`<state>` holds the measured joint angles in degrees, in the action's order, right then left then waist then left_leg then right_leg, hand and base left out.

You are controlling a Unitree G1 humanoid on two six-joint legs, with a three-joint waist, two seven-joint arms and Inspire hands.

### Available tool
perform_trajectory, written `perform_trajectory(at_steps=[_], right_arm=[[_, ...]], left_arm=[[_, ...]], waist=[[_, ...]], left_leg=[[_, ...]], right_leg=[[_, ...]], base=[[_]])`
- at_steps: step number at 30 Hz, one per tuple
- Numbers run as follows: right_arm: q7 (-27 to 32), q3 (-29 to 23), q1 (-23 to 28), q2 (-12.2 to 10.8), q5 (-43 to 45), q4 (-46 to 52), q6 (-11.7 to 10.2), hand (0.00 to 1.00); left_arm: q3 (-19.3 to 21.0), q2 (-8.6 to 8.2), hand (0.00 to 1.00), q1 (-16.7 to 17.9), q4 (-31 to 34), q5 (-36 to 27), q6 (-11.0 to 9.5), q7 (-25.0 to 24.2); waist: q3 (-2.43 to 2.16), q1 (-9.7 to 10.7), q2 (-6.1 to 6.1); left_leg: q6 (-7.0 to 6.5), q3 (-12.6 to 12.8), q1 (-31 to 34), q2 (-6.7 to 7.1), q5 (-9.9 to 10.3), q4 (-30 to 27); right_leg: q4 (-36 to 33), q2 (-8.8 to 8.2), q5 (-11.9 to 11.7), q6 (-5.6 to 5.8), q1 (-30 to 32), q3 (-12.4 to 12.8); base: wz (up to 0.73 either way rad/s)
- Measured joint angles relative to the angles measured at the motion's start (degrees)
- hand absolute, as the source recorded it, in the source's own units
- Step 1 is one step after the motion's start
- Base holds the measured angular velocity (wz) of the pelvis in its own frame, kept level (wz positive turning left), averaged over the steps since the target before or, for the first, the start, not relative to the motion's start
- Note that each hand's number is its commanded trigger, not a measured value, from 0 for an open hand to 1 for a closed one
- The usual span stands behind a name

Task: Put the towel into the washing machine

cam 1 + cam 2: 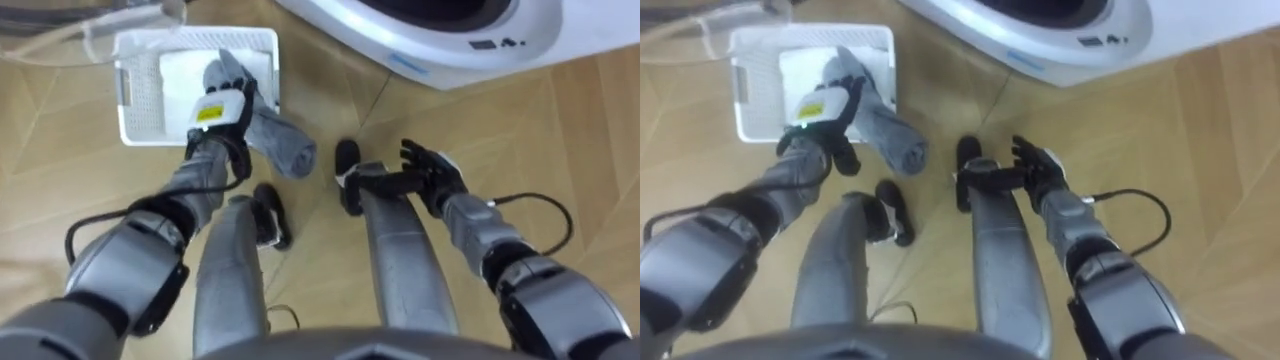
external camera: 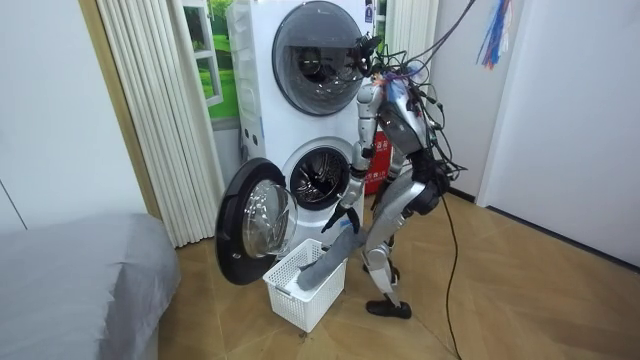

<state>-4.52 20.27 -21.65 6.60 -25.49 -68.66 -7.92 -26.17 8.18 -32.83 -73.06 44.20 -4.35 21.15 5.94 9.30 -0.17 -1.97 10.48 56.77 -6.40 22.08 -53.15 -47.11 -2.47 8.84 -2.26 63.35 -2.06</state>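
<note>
A grey towel (image 1: 282, 146) lies under my left hand (image 1: 224, 100), which is open and holds nothing; one end of the towel trails down into the white laundry basket (image 1: 135, 90) on the floor. In the room view the towel (image 2: 326, 264) stretches from the basket (image 2: 310, 300) up beside the hand (image 2: 346, 222). My right hand (image 1: 436, 168) is open with fingers spread beside my right thigh and holds nothing. The white washing machine (image 1: 440, 45) lies ahead at the top right. In the room view I stand bent forward before its open drum (image 2: 320, 180).
The lower machine's round door (image 2: 250, 225) swings open toward the room view's left, right over the basket. A second machine (image 2: 310, 55) is stacked on top. Curtains (image 2: 155, 110) and a grey bed (image 2: 80, 280) are at the room view's left. Wooden floor lies around me.
</note>
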Motion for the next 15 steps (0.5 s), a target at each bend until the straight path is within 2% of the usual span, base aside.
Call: perform_trajectory(at_steps=[5,7,11,15], right_arm=[[-1.88,1.59,-2.0,-0.39,-3.42,-0.17,-0.82,0.0],[-1.98,2.64,-2.44,-0.42,-5.01,-0.09,-0.92,0.0],[-2.54,3.94,-3.32,-0.66,-6.6,-0.15,-1.49,0.0],[-2.56,5.64,-3.32,-0.91,-8.06,-0.13,-2.64,0.0]], left_arm=[[-2.99,1.2,0.0,-1.82,0.01,0.51,-0.03,-0.8],[-4.55,1.22,0.0,-2.74,0.16,0.49,-0.03,-1.68],[-7.36,0.11,0.0,-3.31,-0.11,0.54,-0.21,-3.29],[-10.31,0.0,0.0,-2.83,-0.14,2.07,-0.82,-3.31]], waist=[[0.01,1.56,-0.24],[0.01,1.47,-0.25],[0.11,2.39,-0.5],[0.13,3.27,-0.62]], left_leg=[[0.24,-0.12,3.86,-0.08,0.55,-3.0],[0.22,-0.18,5.37,-0.64,1.13,-4.51],[0.33,-0.32,6.93,-0.93,2.77,-7.99],[0.48,-0.52,7.38,-1.42,3.75,-9.5]], right_leg=[[-2.95,0.53,0.1,-0.61,4.19,0.38],[-4.07,0.58,0.26,-0.84,5.6,0.34],[-7.91,0.51,1.86,-1.01,7.45,0.38],[-9.25,0.57,2.84,-1.29,7.88,0.02]], base=[[-0.02],[-0.07],[0.01],[-0.01]])
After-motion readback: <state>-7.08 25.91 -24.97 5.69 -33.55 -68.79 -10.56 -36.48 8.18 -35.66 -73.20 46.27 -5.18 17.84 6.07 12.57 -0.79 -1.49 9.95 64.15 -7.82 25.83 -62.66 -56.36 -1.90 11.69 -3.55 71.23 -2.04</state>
